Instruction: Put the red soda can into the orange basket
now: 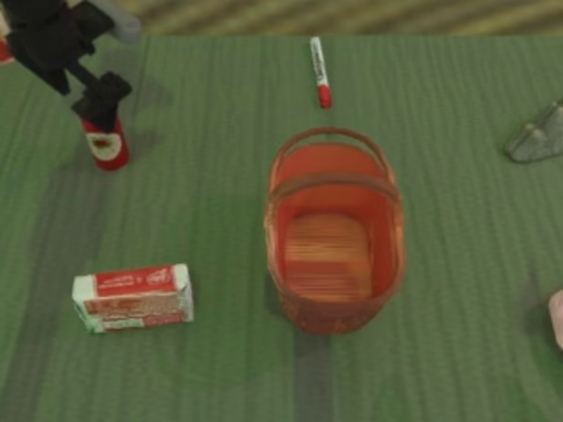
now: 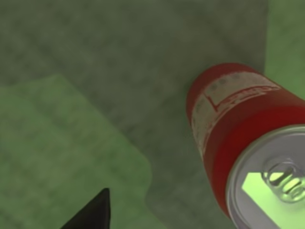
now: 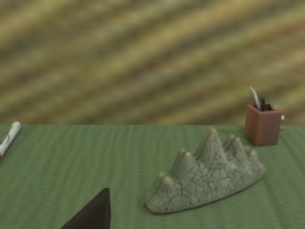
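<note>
The red soda can (image 1: 107, 143) stands upright on the green table at the far left; its silvery top and pull tab fill the corner of the left wrist view (image 2: 248, 138). My left gripper (image 1: 102, 98) hovers just above the can, open. Only one dark fingertip (image 2: 95, 212) shows, and it is well apart from the can. The orange basket (image 1: 387, 224) sits at the table's middle, with its hoop handle arching over a pale slatted bottom that holds nothing. My right gripper is out of the top view; one of its fingertips (image 3: 95, 212) shows, holding nothing.
A red-and-white box (image 1: 132, 299) lies at the front left. A red-capped white marker (image 1: 319, 72) lies behind the basket. A grey mountain-shaped ceramic piece (image 1: 537, 136) (image 3: 207, 174) sits at the right, with a brown pen holder (image 3: 262, 125) beyond it. A pink object (image 1: 556, 318) pokes in at the right edge.
</note>
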`<state>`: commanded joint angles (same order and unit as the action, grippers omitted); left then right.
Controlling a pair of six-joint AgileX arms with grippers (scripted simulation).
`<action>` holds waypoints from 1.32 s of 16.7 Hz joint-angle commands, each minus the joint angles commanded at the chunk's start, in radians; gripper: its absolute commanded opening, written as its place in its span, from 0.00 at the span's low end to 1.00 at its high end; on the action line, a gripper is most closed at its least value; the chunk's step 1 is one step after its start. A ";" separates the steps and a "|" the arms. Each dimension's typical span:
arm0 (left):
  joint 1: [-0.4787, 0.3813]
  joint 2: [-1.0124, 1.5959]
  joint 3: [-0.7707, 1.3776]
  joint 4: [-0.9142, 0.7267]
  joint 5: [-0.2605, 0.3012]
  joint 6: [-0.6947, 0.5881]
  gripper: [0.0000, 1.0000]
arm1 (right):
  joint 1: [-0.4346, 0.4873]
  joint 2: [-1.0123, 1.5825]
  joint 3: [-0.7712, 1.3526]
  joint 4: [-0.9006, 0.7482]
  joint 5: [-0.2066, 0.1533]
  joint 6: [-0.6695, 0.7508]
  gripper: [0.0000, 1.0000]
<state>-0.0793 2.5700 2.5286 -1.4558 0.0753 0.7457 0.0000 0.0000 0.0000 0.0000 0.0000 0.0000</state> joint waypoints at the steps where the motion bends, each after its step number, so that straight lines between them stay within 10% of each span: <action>1: 0.000 0.001 -0.003 0.002 0.000 -0.001 1.00 | 0.000 0.000 0.000 0.000 0.000 0.000 1.00; 13: -0.006 -0.009 -0.214 0.206 -0.001 -0.006 1.00 | 0.000 0.000 0.000 0.000 0.000 0.000 1.00; 22: -0.006 -0.009 -0.214 0.206 -0.001 -0.006 0.32 | 0.000 0.000 0.000 0.000 0.000 0.000 1.00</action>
<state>-0.0852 2.5611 2.3142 -1.2498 0.0747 0.7398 0.0000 0.0000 0.0000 0.0000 0.0000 0.0000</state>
